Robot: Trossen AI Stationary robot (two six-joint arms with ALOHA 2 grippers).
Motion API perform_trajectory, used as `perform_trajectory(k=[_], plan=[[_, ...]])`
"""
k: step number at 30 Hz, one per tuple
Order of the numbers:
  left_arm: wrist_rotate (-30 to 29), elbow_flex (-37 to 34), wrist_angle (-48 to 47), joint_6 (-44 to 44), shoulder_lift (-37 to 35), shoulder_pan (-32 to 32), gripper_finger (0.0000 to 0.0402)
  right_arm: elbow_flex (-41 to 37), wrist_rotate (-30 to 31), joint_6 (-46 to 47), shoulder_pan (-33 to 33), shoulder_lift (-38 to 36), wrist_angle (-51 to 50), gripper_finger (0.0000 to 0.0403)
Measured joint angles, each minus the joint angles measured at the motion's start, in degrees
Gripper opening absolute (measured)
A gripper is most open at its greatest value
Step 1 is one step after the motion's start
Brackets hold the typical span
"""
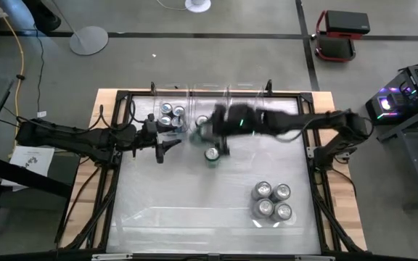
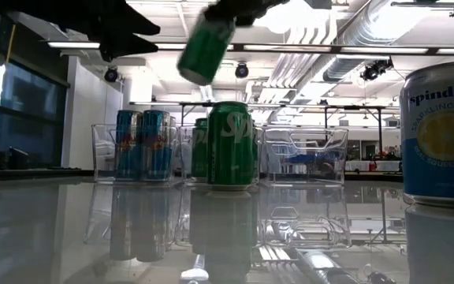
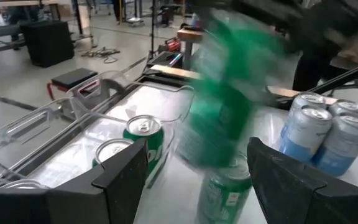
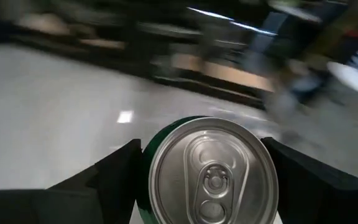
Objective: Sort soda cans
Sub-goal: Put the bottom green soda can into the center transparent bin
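Right jaws (image 4: 207,180) clamped on a green can (image 2: 205,49), carried tilted above the surface toward the clear bins (image 2: 302,154) for sorting | left jaws (image 3: 194,174) apart, waiting nearby | another green can (image 2: 229,144) stands below | glossy surface (image 1: 194,203); workshop behind.

I'm looking down on a pale glossy bench (image 1: 194,210) with a wooden rim. Clear plastic bins (image 1: 216,94) line its far edge. Off the bench, a sheet of paper (image 1: 31,159) lies left, a red-and-black cart (image 1: 339,36) far right, and a round grey base (image 1: 89,40) on the floor.
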Motion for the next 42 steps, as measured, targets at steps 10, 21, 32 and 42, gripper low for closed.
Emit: perform_trajectory(k=[10, 21, 32, 42], plan=[[-1.25, 0.00, -0.10, 1.46, 0.00, 0.07, 0.0254, -0.11, 0.63, 6.87, -20.96, 4.01, -3.36, 0.0279], [-4.01, 0.00, 0.42, 0.14, 0.00, 1.62, 0.0254, -0.17, -6.24, 6.08, -23.27, 10.41, -6.88, 0.0279], [-4.01, 0.00, 0.46, 0.10, 0.00, 3.08, 0.0254, -0.15, -5.32, 5.50, -23.24, 13.28, -8.80, 0.0287], [-3.47, 0.00, 0.54, 0.04, 0.00, 3.07, 0.0254, -0.13, -5.61, 5.91, -23.29, 14.45, -10.83, 0.0313]])
